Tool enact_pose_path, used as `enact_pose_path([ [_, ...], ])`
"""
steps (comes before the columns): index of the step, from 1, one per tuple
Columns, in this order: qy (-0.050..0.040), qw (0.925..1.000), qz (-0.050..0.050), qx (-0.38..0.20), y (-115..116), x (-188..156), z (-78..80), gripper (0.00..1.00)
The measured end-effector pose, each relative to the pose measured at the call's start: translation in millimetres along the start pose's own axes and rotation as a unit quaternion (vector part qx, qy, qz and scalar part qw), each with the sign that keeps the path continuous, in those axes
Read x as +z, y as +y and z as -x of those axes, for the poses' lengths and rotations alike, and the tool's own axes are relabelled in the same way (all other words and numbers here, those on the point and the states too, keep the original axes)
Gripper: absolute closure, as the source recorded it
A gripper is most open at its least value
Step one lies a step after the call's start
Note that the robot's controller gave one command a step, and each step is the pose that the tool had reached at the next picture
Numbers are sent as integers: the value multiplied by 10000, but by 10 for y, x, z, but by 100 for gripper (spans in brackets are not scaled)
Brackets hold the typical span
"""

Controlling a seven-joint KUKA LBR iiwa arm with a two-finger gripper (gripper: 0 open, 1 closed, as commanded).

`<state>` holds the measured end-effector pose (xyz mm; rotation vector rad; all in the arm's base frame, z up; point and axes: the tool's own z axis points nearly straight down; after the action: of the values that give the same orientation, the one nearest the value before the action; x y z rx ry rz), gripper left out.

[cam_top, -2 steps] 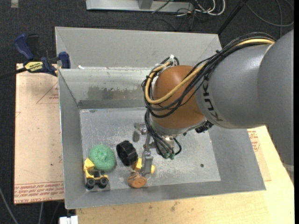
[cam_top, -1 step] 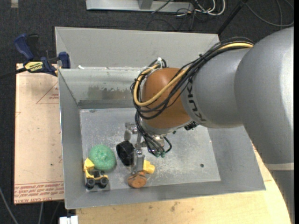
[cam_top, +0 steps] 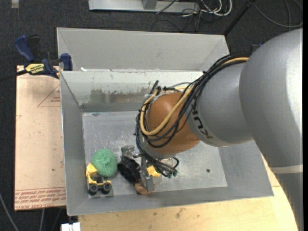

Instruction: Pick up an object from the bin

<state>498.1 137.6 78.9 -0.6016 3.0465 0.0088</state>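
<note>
The black lump [cam_top: 127,170] lies just beside the end effector [cam_top: 144,171], between it and the green ball [cam_top: 104,162]; whether the end effector is spread or pressed together I cannot tell.

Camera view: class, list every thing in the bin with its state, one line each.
Green ball: resting on the bin floor, lower-left corner.
Yellow toy truck: lying beside the ball, by the near wall.
Black object: on the floor, beside the tool.
Small brown thing: on the floor, close by the tool.
Tool: low among these things.
</note>
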Motion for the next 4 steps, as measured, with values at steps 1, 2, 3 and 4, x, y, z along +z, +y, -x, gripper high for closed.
enact_pose_path([
  [1,0,10000,0,1,-1,1,0,100],
  [2,157,9999,12,-42,-25,-424,39,100],
  [3,170,9998,14,-54,-76,-69,344,0],
  [4,180,9998,18,-55,-78,8,370,0],
])
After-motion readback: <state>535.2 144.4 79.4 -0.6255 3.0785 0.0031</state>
